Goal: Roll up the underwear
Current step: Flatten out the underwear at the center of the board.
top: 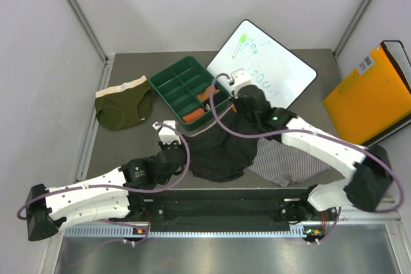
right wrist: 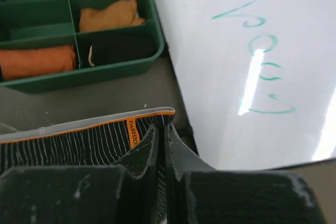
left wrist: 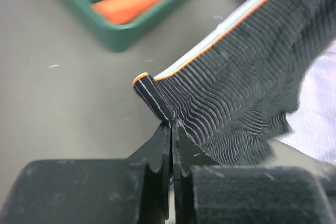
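Black underwear (top: 218,153) with fine white lines and an orange-edged waistband hangs between my grippers over the table's middle. My left gripper (top: 172,139) is shut on its left waistband corner; in the left wrist view the gripper (left wrist: 171,125) pinches the cloth (left wrist: 247,77) at that corner. My right gripper (top: 241,111) is shut on the opposite corner; in the right wrist view the gripper (right wrist: 164,125) clamps the waistband (right wrist: 79,140) beside an orange label. Olive green underwear (top: 123,108) with a cream waistband lies at the left. Grey-white striped underwear (top: 286,162) lies under my right arm.
A green divided tray (top: 168,81) with rolled orange and dark cloths stands behind the black underwear, also in the wrist views (left wrist: 121,35) (right wrist: 79,80). A whiteboard (top: 270,68) lies at the back right, and an orange folder (top: 372,94) at the far right.
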Controlling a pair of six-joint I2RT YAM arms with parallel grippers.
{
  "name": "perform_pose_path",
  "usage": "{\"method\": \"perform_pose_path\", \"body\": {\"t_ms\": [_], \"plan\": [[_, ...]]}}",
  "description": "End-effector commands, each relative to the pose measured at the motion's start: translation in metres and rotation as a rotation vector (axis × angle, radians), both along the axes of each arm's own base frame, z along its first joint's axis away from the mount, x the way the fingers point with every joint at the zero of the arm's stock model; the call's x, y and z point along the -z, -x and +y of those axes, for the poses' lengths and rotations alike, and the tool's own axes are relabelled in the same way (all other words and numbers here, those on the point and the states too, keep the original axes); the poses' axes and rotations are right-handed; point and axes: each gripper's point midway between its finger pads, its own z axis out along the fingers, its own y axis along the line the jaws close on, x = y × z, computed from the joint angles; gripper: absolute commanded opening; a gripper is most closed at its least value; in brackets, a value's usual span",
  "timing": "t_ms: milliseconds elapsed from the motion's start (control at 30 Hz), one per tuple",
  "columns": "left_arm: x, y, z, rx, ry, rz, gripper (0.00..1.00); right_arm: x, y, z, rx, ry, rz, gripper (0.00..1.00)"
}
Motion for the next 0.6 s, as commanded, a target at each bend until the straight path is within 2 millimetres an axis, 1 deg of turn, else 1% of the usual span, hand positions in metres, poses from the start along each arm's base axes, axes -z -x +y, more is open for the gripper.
{"method": "perform_pose_path", "body": {"t_ms": [0, 33, 67, 100, 133, 200, 233, 267, 333, 367, 400, 433, 467, 500, 533, 567], "plan": [[0.008, -0.017, 0.035, -0.198, 0.034, -0.077, 0.0, 0.009, -0.033, 0.046, -0.07, -0.035, 0.001, 0.0], [0.012, -0.016, 0.039, -0.21, 0.031, -0.073, 0.0, 0.022, -0.044, 0.059, -0.076, -0.025, 0.018, 0.0], [0.021, -0.016, 0.046, -0.231, 0.014, -0.07, 0.0, 0.031, -0.05, 0.067, -0.083, -0.015, 0.032, 0.0], [0.024, -0.016, 0.049, -0.242, 0.013, -0.071, 0.0, 0.036, -0.054, 0.074, -0.091, -0.012, 0.041, 0.0], [0.026, -0.017, 0.052, -0.251, 0.003, -0.076, 0.0, 0.048, -0.065, 0.085, -0.094, -0.002, 0.055, 0.0], [0.034, -0.019, 0.063, -0.285, -0.02, -0.074, 0.0, 0.057, -0.073, 0.093, -0.094, 0.01, 0.067, 0.0], [0.037, -0.02, 0.066, -0.293, -0.028, -0.069, 0.0, 0.056, -0.078, 0.099, -0.094, 0.004, 0.065, 0.0], [0.042, -0.023, 0.073, -0.313, -0.043, -0.063, 0.0, 0.066, -0.082, 0.101, -0.084, 0.016, 0.08, 0.0], [0.046, -0.028, 0.073, -0.307, -0.04, -0.067, 0.0, 0.07, -0.086, 0.105, -0.077, 0.014, 0.081, 0.0], [0.057, -0.029, 0.075, -0.295, -0.041, -0.035, 0.0, 0.079, -0.087, 0.105, -0.067, 0.026, 0.099, 0.0], [0.059, -0.031, 0.075, -0.287, -0.042, -0.028, 0.0, 0.081, -0.088, 0.105, -0.061, 0.03, 0.107, 0.0], [0.063, -0.033, 0.076, -0.284, -0.038, -0.015, 0.0, 0.08, -0.088, 0.105, -0.052, 0.027, 0.115, 0.07], [0.067, -0.037, 0.078, -0.286, -0.028, 0.008, 0.0, 0.083, -0.085, 0.101, -0.044, 0.045, 0.131, 0.16], [0.067, -0.039, 0.08, -0.291, -0.028, 0.014, 0.0, 0.076, -0.083, 0.097, -0.038, 0.038, 0.124, 0.27], [0.068, -0.041, 0.081, -0.292, -0.029, 0.018, 0.0, 0.078, -0.078, 0.091, -0.033, 0.042, 0.132, 0.53], [0.067, -0.045, 0.079, -0.288, -0.021, 0.024, 0.0, 0.075, -0.073, 0.087, -0.027, 0.033, 0.132, 0.64]]}}
